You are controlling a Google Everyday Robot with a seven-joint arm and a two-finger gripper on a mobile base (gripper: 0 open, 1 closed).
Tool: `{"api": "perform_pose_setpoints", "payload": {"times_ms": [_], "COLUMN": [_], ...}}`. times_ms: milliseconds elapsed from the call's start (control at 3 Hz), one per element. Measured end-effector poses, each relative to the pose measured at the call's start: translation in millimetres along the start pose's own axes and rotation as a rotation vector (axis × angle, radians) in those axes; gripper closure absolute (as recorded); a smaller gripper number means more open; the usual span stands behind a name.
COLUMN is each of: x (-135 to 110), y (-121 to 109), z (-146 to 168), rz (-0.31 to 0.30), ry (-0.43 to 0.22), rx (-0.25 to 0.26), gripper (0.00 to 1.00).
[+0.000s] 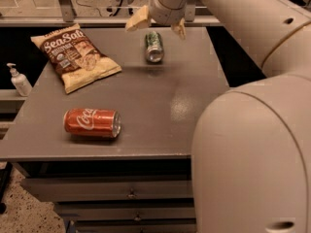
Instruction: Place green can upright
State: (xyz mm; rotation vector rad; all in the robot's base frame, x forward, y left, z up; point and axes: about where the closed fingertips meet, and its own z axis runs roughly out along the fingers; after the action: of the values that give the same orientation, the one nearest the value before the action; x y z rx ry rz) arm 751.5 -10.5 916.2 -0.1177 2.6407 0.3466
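Camera view: a look down over a grey tabletop (160, 110) with drawers beneath it; the robot's pale body fills the near right.
Robot arm (233, 13): reaches from the near right across to the far edge of the tabletop and ends above the green can.
Chip bag (75, 57): lies flat at the far left, well apart from the green can.
Red cola can (92, 123): lies on its side at the near left, not part of this job.
Pincer (156, 29): hangs at the far centre with its two tan fingers spread wide, one to the left and one to the right of the green can's far end, holding nothing.
Green can (154, 46): lies on its side at the far centre, its silver end facing the near side, just below the pincer and not touched by it as far as can be seen.
Soap bottle (19, 80): stands off the left edge, on a lower ledge.
Step in hand: by my reading, lining up for the grasp; the can is not yet gripped or raised.
Next move: likely to lower the spread fingers around the can's body, close on its round sides without letting it roll, lift, tip it through a quarter turn, and set its base flat on bare tabletop.
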Motion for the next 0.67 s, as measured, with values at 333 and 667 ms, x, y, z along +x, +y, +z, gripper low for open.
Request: {"api": "perform_pose_setpoints", "payload": {"times_ms": [333,667], "x": [-10,-17], "y": [6,-2], "z": [24,45], "rz": [-0.007,-0.02], "ry": [-0.006,-0.002], "rx": [0.014,0.047], "gripper": [0.0,0.0]}}
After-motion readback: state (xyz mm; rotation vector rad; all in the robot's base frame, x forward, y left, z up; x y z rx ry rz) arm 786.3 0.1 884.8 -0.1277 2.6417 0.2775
